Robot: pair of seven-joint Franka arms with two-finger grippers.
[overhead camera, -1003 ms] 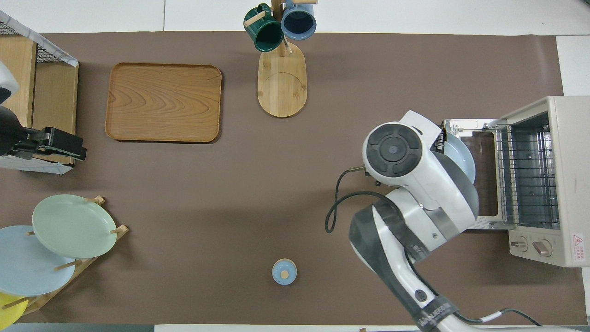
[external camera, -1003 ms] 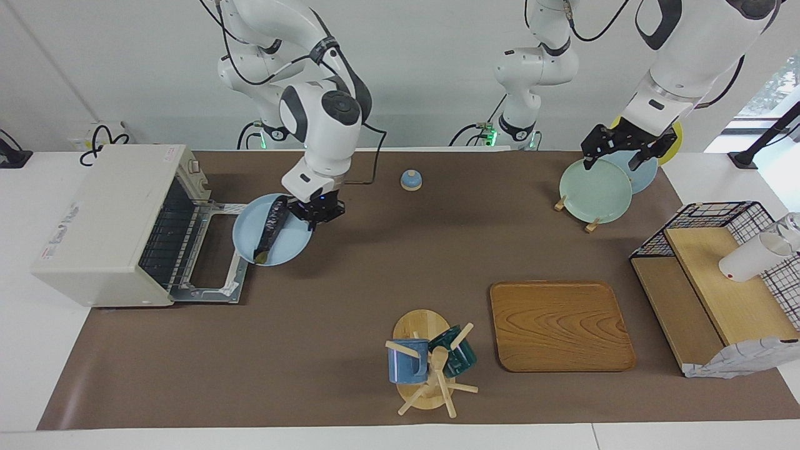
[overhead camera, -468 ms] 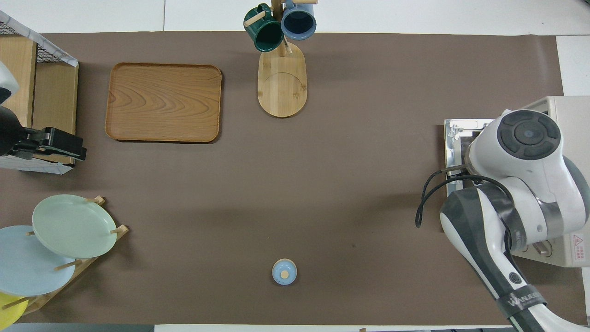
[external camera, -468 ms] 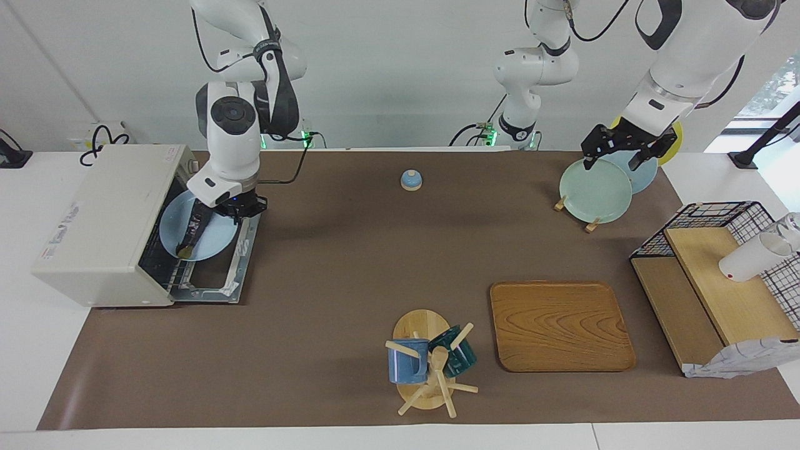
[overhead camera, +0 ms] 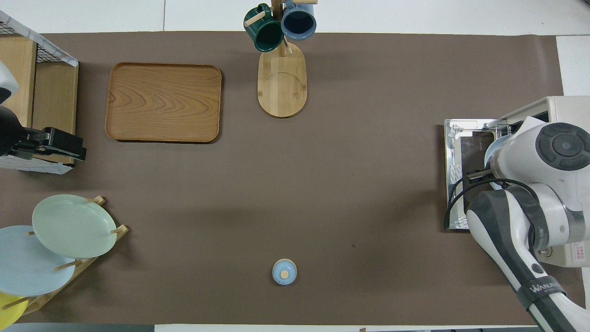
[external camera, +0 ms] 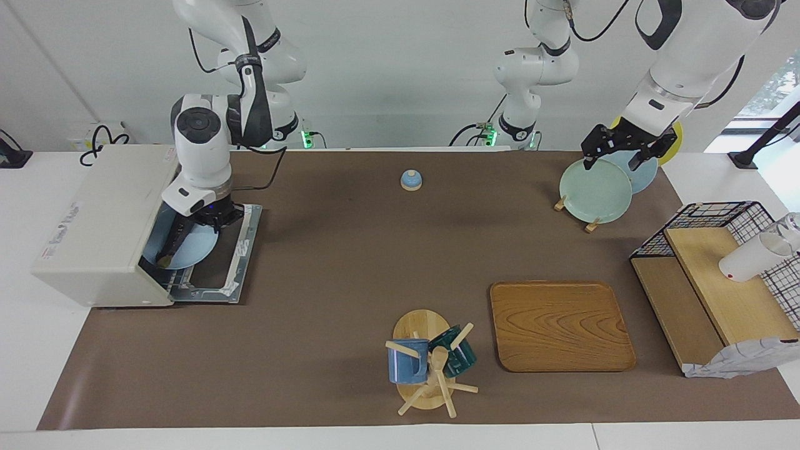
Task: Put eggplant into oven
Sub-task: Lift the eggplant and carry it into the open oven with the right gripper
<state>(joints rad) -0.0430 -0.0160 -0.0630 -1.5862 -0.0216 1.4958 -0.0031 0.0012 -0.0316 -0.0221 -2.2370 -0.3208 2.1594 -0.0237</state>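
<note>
Fingers of the right gripper (external camera: 209,220) pinch the blue plate (external camera: 187,247) carrying the eggplant (external camera: 173,240), halfway into the oven (external camera: 100,219); tilting risks a roll-off. Left gripper (external camera: 615,150) waits, open.

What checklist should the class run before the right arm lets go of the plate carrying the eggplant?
1. Oven door open and flat: ok.
2. Eggplant lying on the blue plate: ok.
3. Plate fully inside the oven: not ok, its edge pokes out over the door.
4. Plate resting on the rack: cannot tell.
5. Right hand gripping the plate's rim: ok.
6. Left hand waiting near the plate rack: ok.
</note>
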